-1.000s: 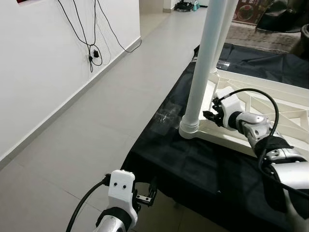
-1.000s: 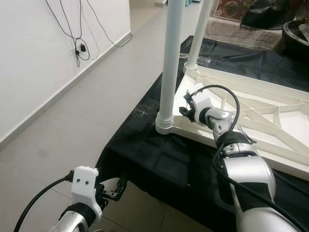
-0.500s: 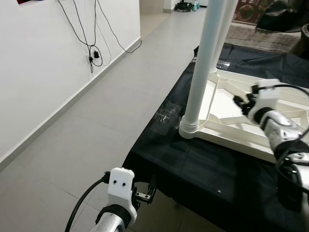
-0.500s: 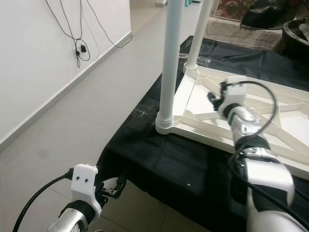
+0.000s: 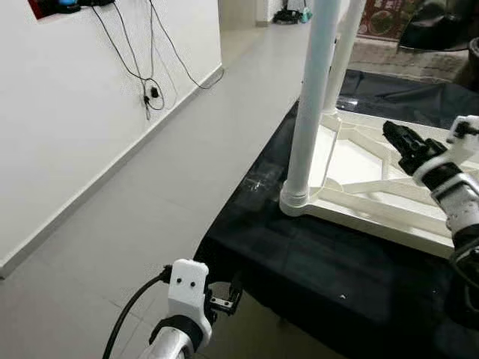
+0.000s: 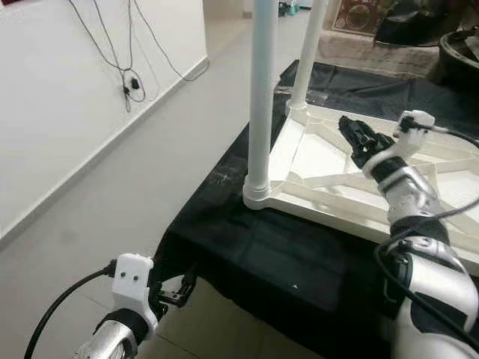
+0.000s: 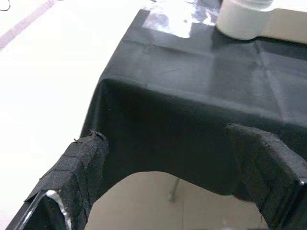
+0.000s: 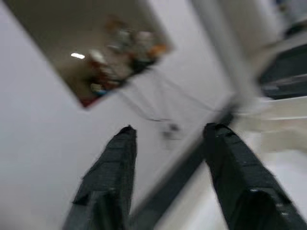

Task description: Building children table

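Since a second ago my right gripper (image 6: 358, 137) has drawn back from the near leg (image 6: 260, 112) — then it sat close beside the base of that white post, and now it hovers well to the right, above the ribbed underside of the tabletop (image 6: 322, 168). Its two black fingers (image 8: 112, 177) stand apart with a clear gap between them, and they hold nothing and touch nothing; the wrist view is blurred, so I can make out little past the fingers except a pale wall and a white edge.

The children's table lies upside down on a black cloth (image 6: 254, 254) that covers a low stand. Its white frame faces up, with diagonal ribs crossing the inside. The near leg stands upright in the corner socket closest to the cloth's left edge, and a second leg (image 6: 308, 52) stands upright in the corner behind it.

My left gripper (image 5: 224, 299) hangs low at the near corner of the cloth, just off its edge and below the top surface. Its fingers (image 7: 79, 167) are spread wide — the cloth's draped corner shows between them — and they grip nothing.

Grey floor tiles (image 5: 165, 172) run along the left, beside a white wall (image 5: 60, 112) with black cables (image 5: 150, 82) hanging down it.
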Controlling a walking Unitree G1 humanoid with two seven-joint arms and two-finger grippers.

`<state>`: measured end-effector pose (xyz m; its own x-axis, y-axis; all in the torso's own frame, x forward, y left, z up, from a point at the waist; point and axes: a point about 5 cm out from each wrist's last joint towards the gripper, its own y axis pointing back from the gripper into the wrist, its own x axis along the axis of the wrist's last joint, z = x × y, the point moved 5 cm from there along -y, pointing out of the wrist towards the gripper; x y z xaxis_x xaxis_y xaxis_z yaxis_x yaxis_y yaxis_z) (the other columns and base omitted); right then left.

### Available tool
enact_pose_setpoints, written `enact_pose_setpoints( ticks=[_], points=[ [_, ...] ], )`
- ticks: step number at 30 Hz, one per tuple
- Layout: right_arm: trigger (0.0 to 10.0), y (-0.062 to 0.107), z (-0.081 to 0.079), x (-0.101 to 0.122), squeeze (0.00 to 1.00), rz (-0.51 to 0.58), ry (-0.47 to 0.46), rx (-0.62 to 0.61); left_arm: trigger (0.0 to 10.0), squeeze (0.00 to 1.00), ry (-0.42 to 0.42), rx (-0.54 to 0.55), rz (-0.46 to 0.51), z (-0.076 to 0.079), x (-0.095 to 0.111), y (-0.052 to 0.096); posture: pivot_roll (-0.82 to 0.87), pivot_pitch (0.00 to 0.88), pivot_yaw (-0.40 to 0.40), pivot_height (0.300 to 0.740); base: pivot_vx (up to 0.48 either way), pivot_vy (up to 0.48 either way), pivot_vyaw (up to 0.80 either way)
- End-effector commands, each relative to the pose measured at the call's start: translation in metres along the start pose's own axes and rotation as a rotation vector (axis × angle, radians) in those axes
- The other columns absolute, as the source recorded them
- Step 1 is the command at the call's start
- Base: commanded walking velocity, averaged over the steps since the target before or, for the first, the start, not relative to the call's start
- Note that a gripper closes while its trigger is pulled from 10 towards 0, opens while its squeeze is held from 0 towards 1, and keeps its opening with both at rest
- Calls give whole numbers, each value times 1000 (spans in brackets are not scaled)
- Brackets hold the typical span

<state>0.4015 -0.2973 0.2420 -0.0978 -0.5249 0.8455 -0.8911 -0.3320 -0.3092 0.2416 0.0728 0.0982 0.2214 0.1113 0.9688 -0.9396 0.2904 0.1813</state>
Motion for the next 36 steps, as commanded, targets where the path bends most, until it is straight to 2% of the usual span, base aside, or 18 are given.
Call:
enact_pose_setpoints(
  ticks=[1,2,3,6,7,9,10,11,13,15,16,19,25,29,36],
  points=[
    [10000,-5,-12,7,1000,34,-49,80,10000,0,-10,2,-15,-4,-5,1,-56,47,32,740,0,0,0],
    [10000,-5,-12,7,1000,34,-49,80,10000,0,-10,2,-15,-4,-5,1,-56,47,32,740,0,0,0],
    [10000,-7,-19,8,1000,42,-73,127,10000,0,-11,4,-16,-4,-5,0,-56,47,32,740,0,0,0],
    [10000,-7,-19,8,1000,42,-73,127,10000,0,-11,4,-16,-4,-5,0,-56,47,32,740,0,0,0],
    [10000,-11,-27,5,1000,35,-67,177,10000,0,-10,5,-16,-5,-6,0,-52,36,34,740,0,0,0],
    [10000,-11,-27,5,1000,35,-67,177,10000,0,-10,5,-16,-5,-6,0,-52,36,34,740,0,0,0],
    [10000,-12,-44,-3,0,4,-55,291,10000,0,-9,6,-19,-6,-7,-1,-51,30,34,740,0,0,0],
    [10000,-12,-44,-3,0,4,-55,291,10000,0,-9,6,-19,-6,-7,-1,-51,30,34,740,0,0,0],
    [10000,-7,-71,-19,0,-52,-10,493,10000,0,-9,7,-20,-7,-8,-1,-49,27,33,740,0,0,0],
    [10000,-7,-71,-19,0,-52,-10,493,10000,0,-9,7,-20,-7,-8,-1,-49,27,33,740,0,0,0],
    [10000,-3,-80,-25,0,-71,2,569,10000,0,-9,7,-21,-7,-8,-2,-49,27,33,740,0,0,0],
    [10000,3,-89,-31,0,-92,15,653,10000,0,-11,6,-20,-7,-8,-2,-49,27,33,740,0,0,0],
    [10000,5,-93,-38,0,-135,39,670,10000,0,-13,5,-17,-7,-8,-2,-47,32,28,740,0,0,0],
    [10000,1,-93,-53,0,-208,155,626,10000,0,-16,4,-12,-7,-7,-3,-48,40,25,740,0,0,0],
    [10000,-3,-92,-57,0,-218,189,606,10000,0,-18,4,-10,-7,-6,-3,-48,40,25,740,0,0,0]
  ],
)
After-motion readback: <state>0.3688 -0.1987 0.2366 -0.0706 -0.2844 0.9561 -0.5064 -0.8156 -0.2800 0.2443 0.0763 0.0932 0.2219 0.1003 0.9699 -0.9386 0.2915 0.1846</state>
